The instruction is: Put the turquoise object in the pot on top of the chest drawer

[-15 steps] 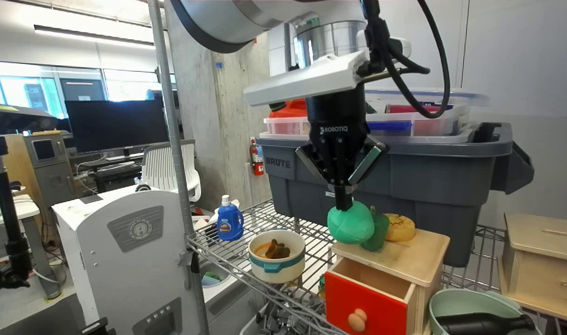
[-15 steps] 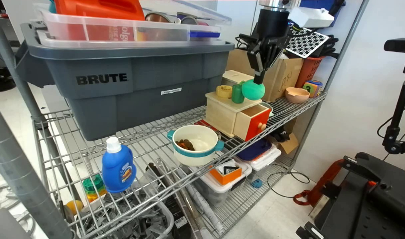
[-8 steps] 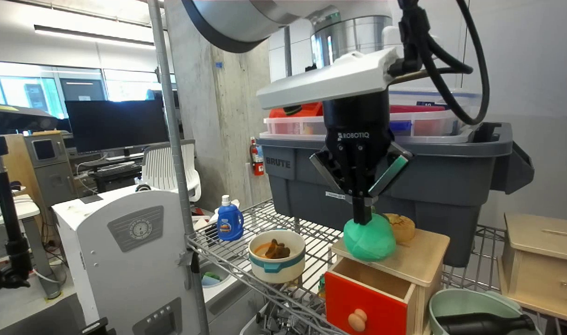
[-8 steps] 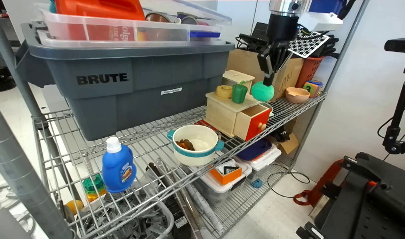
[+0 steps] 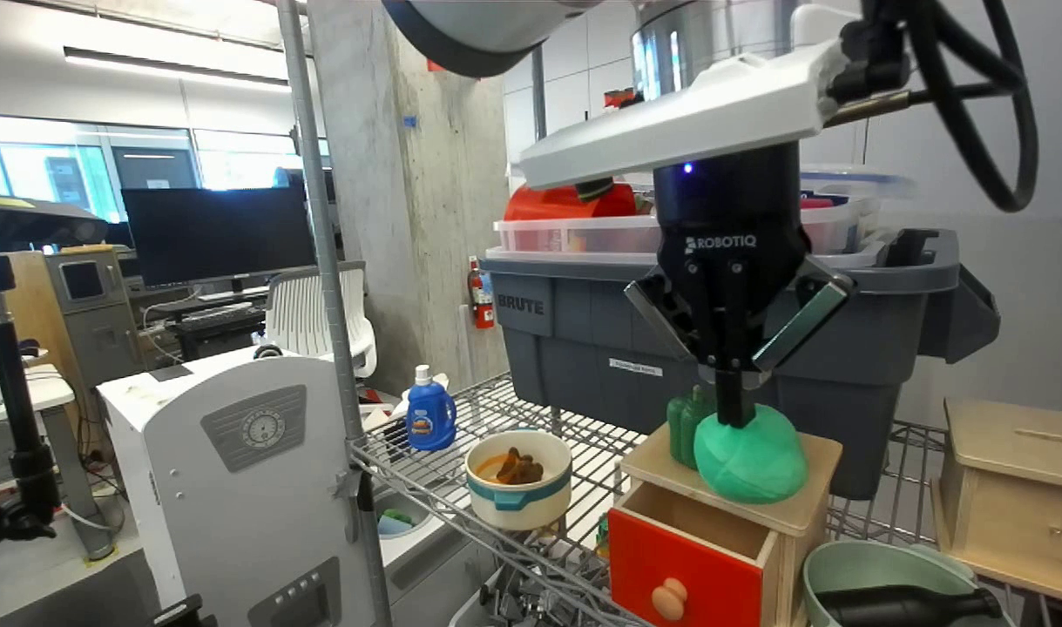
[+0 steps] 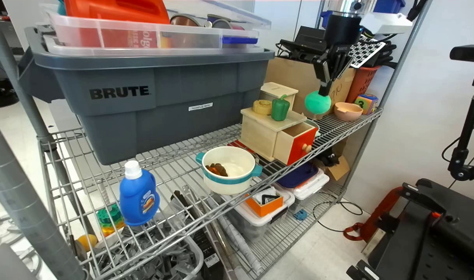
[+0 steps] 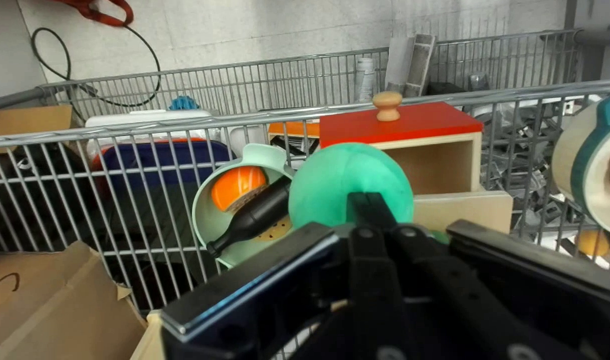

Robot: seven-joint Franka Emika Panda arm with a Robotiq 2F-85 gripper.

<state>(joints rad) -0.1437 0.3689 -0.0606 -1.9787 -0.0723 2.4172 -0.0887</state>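
The turquoise object (image 5: 761,466) hangs from my gripper (image 5: 736,407), whose fingertips are shut on its top. It also shows in an exterior view (image 6: 317,104) and in the wrist view (image 7: 330,182). It is held in the air near the chest drawer (image 6: 256,134), off to the side of its top, and looks apart from it. The chest's red drawer front (image 5: 683,570) is pulled open. The pot (image 5: 531,515), cream with a teal band and brown pieces inside, stands on the wire shelf beside the chest. It also shows in an exterior view (image 6: 221,184).
A green pepper (image 6: 280,109) and a yellow piece (image 6: 262,107) sit on the chest. A pale-green tub (image 5: 888,553) with a black bottle (image 5: 909,605) stands beside it. A grey tote (image 6: 174,97) is behind. A blue bottle (image 5: 430,414) stands past the pot.
My gripper has moved right in both exterior views with the turquoise object held, farther from the pot and past the green pepper. Pot, chest and drawer have not moved.
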